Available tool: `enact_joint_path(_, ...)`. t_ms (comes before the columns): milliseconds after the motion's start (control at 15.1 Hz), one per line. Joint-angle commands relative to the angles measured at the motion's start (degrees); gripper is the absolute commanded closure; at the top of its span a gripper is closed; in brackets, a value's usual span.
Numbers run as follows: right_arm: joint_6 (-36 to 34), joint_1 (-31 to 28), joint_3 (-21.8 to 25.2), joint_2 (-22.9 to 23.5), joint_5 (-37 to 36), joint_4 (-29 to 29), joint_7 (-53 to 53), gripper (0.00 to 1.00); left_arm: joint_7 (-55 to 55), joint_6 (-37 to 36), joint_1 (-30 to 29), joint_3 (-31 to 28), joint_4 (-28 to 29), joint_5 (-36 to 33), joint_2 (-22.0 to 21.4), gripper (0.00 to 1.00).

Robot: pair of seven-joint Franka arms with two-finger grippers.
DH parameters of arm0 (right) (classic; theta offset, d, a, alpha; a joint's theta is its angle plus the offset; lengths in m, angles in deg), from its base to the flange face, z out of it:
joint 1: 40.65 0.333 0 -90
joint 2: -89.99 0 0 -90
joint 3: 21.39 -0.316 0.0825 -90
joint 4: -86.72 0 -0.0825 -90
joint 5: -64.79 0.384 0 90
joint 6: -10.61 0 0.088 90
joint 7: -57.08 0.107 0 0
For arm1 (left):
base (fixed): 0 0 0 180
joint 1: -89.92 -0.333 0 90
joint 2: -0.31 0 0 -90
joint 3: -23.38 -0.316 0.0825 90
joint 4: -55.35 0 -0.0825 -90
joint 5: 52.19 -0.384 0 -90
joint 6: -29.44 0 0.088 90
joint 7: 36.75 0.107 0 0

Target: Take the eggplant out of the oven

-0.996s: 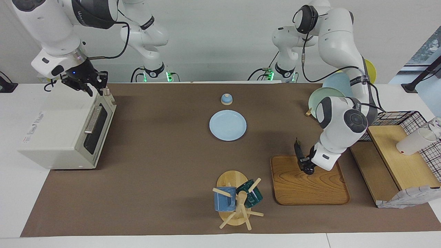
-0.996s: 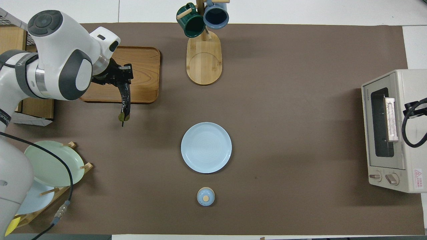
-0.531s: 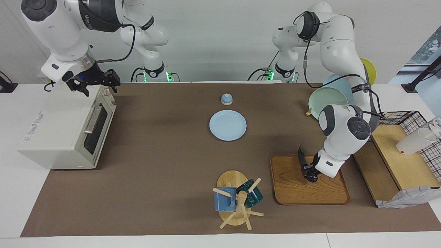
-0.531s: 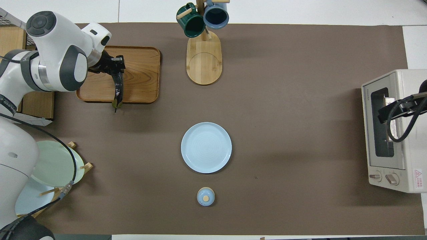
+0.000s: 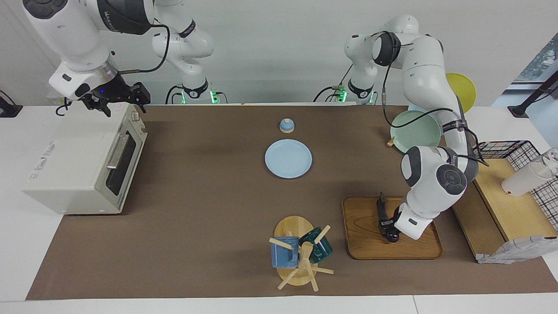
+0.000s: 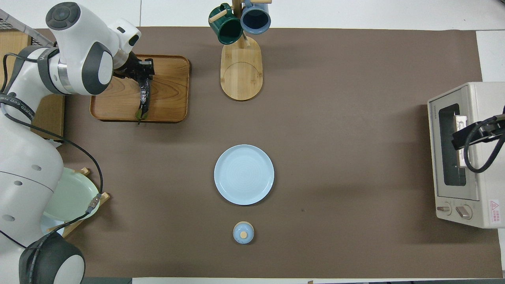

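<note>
Eggplant (image 5: pixel 383 212) in left gripper (image 5: pixel 389 226)

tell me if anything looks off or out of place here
Nothing stands out. The oven is shut and upright, and the left gripper holds the eggplant over the wooden tray. The right gripper hangs open above the oven.

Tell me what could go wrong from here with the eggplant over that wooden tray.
1. The left pincer holds the eggplant by one end, over the wooden tray. Its stem end reaches the tray's rim nearest the robots, so on release it could roll onto the mat.
2. The right pincer hangs open over the oven, whose door is shut; dropping lower, it could knock the oven top.
</note>
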Motion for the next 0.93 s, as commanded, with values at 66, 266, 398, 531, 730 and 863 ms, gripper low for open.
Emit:
enact_joint_path(66,0.0,-1.4,-0.8,-1.0,1.4,-1.0,1.2,0.00,1.1,-2.6,-0.2,-0.3,-2.6,-0.8,0.2,0.00)
enact_joint_path(266,0.0,-2.9,-2.4,-1.0,1.4,-1.0,1.2,0.00,0.4,-6.3,-1.5,-0.3,-1.5,0.0,-5.3,0.00)
enact_joint_path(398,0.1,-2.7,-2.3,-1.0,1.4,-1.0,1.2,0.00,-0.1,-7.7,-2.0,-0.4,3.2,0.0,-12.1,0.00)
enact_joint_path(531,0.2,-2.5,-1.8,-1.0,1.4,-0.9,1.2,0.00,-0.1,-11.0,-3.1,-0.5,7.3,0.0,-19.0,0.00)
enact_joint_path(730,0.1,-1.0,-0.3,-1.0,1.5,-0.6,1.3,0.00,-0.2,-20.3,-3.9,-0.6,7.5,0.0,-25.8,0.00)
enact_joint_path(863,0.5,-0.8,0.3,-1.0,1.5,-0.6,1.4,0.00,0.0,-25.2,-5.3,-0.6,8.1,0.0,-29.4,0.00)
